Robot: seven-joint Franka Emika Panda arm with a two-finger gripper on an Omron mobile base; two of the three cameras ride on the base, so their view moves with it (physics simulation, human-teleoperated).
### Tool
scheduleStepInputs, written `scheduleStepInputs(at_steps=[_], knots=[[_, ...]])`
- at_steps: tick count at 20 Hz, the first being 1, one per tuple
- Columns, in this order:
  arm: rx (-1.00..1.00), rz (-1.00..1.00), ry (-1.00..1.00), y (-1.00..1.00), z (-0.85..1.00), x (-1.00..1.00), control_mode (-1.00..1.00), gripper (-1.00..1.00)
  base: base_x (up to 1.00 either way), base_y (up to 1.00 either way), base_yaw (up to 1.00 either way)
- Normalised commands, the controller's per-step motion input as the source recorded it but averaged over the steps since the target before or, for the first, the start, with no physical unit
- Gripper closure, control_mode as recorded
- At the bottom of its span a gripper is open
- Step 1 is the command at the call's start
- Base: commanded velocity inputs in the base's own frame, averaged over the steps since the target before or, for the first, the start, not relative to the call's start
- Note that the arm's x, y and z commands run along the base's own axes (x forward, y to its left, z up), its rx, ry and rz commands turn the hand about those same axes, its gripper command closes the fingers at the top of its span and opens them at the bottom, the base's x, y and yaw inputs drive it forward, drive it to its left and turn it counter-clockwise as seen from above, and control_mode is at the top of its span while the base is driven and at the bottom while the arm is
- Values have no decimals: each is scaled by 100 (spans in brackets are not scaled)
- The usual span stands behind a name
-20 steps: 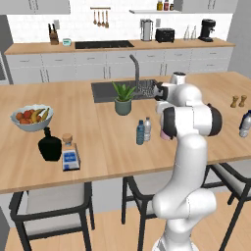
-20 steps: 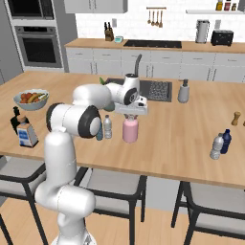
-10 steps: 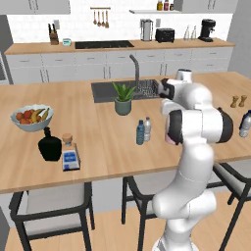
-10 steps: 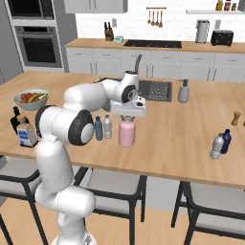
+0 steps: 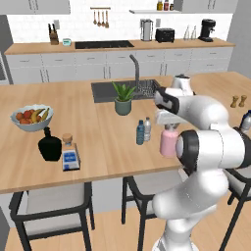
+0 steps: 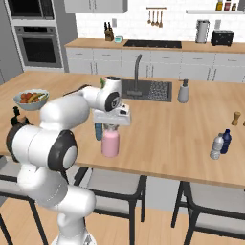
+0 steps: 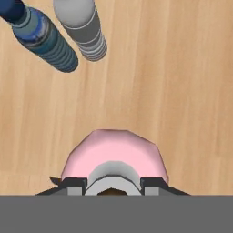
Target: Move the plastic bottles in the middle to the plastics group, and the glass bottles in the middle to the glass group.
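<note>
The gripper clamps the neck of the pink bottle above the island counter, right of two slim bottles.

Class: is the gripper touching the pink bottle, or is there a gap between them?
Touching. The hand view shows the gripper with both fingertips against the neck of the pink bottle.

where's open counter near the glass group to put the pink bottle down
Bare wood lies between the square clear bottle with blue label and the two slim water bottles, in front of the potted plant. It is crowded left of that: the squat black flask and fruit bowl stand close together.
</note>
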Motion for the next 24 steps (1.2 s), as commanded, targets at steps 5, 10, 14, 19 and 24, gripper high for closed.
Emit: scheduleStepInputs(at_steps=[5,10,14,19,24], knots=[[0,4,0,86,0,-43,-100,100,0,0,0],[0,3,0,99,0,3,-100,100,0,0,0],[0,0,0,86,0,30,-100,100,0,0,0],[0,0,0,84,0,48,-100,100,0,0,0],[0,0,-10,80,9,30,-100,100,0,0,0]])
